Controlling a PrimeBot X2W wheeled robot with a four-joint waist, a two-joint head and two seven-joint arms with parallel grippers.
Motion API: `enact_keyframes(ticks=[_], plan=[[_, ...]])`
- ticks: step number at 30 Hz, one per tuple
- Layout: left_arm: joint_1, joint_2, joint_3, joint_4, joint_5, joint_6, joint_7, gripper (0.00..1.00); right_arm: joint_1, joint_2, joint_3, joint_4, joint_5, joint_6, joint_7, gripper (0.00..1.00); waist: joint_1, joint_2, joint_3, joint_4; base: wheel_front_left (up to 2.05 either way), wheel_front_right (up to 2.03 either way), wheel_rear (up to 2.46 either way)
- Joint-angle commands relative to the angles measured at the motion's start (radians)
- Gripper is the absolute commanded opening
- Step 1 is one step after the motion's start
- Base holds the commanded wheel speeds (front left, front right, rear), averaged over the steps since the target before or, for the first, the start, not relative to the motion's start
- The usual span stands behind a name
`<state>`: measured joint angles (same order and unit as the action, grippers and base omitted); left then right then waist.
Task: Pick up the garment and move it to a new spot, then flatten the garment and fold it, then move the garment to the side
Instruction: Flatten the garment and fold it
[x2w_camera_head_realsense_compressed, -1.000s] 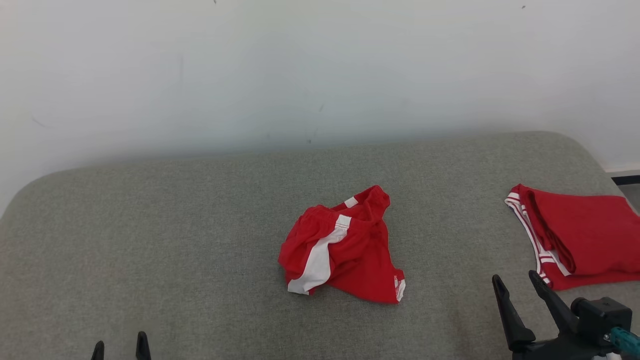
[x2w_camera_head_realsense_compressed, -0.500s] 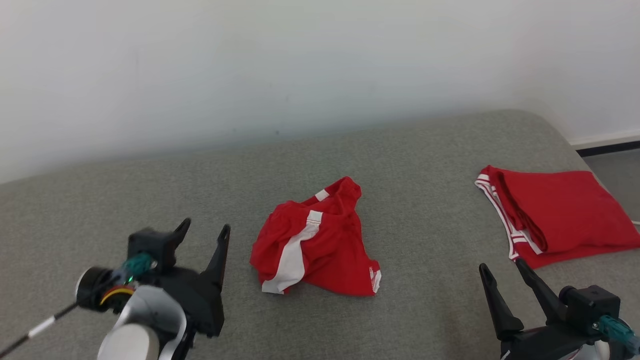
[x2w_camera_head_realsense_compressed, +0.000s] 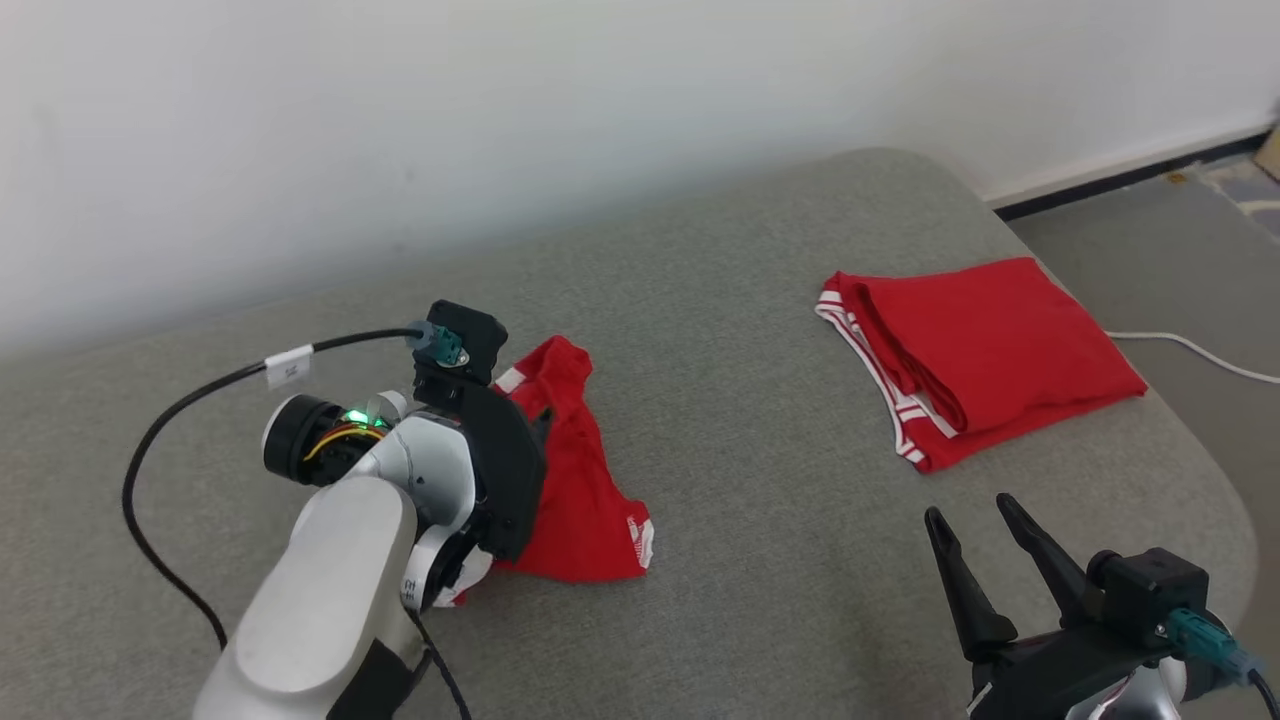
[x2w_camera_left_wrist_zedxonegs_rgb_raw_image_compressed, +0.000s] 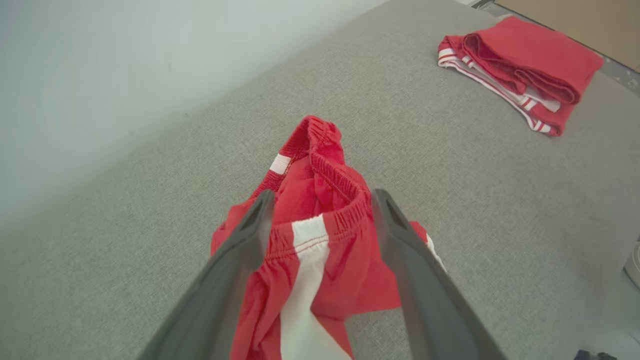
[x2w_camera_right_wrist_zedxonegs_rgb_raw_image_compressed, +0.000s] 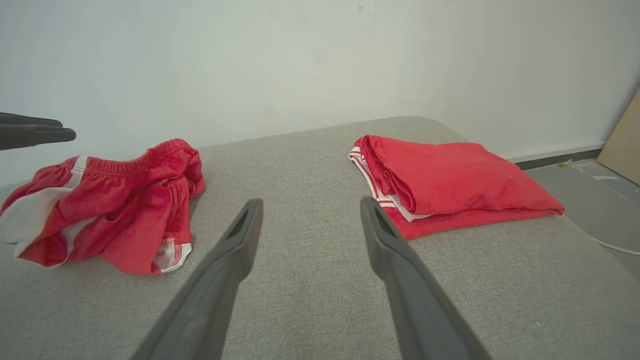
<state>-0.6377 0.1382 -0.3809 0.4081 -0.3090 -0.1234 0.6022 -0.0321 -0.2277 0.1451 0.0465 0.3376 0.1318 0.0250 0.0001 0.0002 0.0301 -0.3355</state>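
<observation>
The garment (x2w_camera_head_realsense_compressed: 590, 500) is a crumpled pair of red shorts with a white side stripe, lying mid-cushion, and it also appears as the garment (x2w_camera_left_wrist_zedxonegs_rgb_raw_image_compressed: 312, 172) and the garment (x2w_camera_right_wrist_zedxonegs_rgb_raw_image_compressed: 125, 200). My left gripper (x2w_camera_left_wrist_zedxonegs_rgb_raw_image_compressed: 322, 197) is open, its two fingers framing the elastic waistband. From the right wrist view, the left gripper (x2w_camera_right_wrist_zedxonegs_rgb_raw_image_compressed: 67, 128) hangs just above the garment's left end, apart from it. In the head view the left arm covers the garment's left part. My right gripper (x2w_camera_head_realsense_compressed: 970, 510) is open and holds nothing near the front right; it shows again as the right gripper (x2w_camera_right_wrist_zedxonegs_rgb_raw_image_compressed: 310, 201).
A folded red garment with white trim (x2w_camera_head_realsense_compressed: 980, 350) lies at the right end of the grey cushion (x2w_camera_head_realsense_compressed: 750, 400). A white wall runs behind. Floor (x2w_camera_head_realsense_compressed: 1150, 230) and a white cable (x2w_camera_head_realsense_compressed: 1190, 345) lie beyond the cushion's right edge. The left arm's black cable (x2w_camera_head_realsense_compressed: 180, 400) loops over the cushion.
The head camera has turned, shifting the whole picture left. My left arm has risen from the bottom edge and reached over the crumpled garment. The right gripper stays open, low right.
</observation>
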Motion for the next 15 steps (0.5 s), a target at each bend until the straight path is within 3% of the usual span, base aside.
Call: enact_keyframes(ticks=[1, 8, 14, 15], plan=[[-0.024, 0.008, -0.008, 0.019, 0.003, -0.002, 0.022, 1.00, -0.014, 0.005, 0.006, 0.003, 0.008, -0.002, -0.009, 1.00, -0.0001, -0.0002, 0.055, -0.074, 0.00, 0.00, 0.00], [-0.090, 0.033, -0.060, 0.101, 0.007, -0.004, 0.166, 1.00, -0.026, 0.008, 0.012, 0.024, 0.013, -0.002, -0.026, 1.00, -0.0001, -0.0002, 0.084, -0.120, 0.00, 0.00, 0.00], [-0.076, 0.028, -0.067, 0.116, -0.005, 0.051, 0.329, 1.00, -0.026, 0.012, 0.008, 0.028, 0.010, -0.002, -0.029, 1.00, -0.0001, -0.0002, 0.082, -0.119, 0.00, 0.00, 0.00], [-0.071, 0.025, -0.069, 0.108, -0.011, 0.051, 0.345, 0.49, -0.029, 0.013, 0.009, 0.027, 0.009, -0.002, -0.030, 1.00, -0.0001, -0.0002, 0.080, -0.118, 0.00, 0.00, 0.00]])
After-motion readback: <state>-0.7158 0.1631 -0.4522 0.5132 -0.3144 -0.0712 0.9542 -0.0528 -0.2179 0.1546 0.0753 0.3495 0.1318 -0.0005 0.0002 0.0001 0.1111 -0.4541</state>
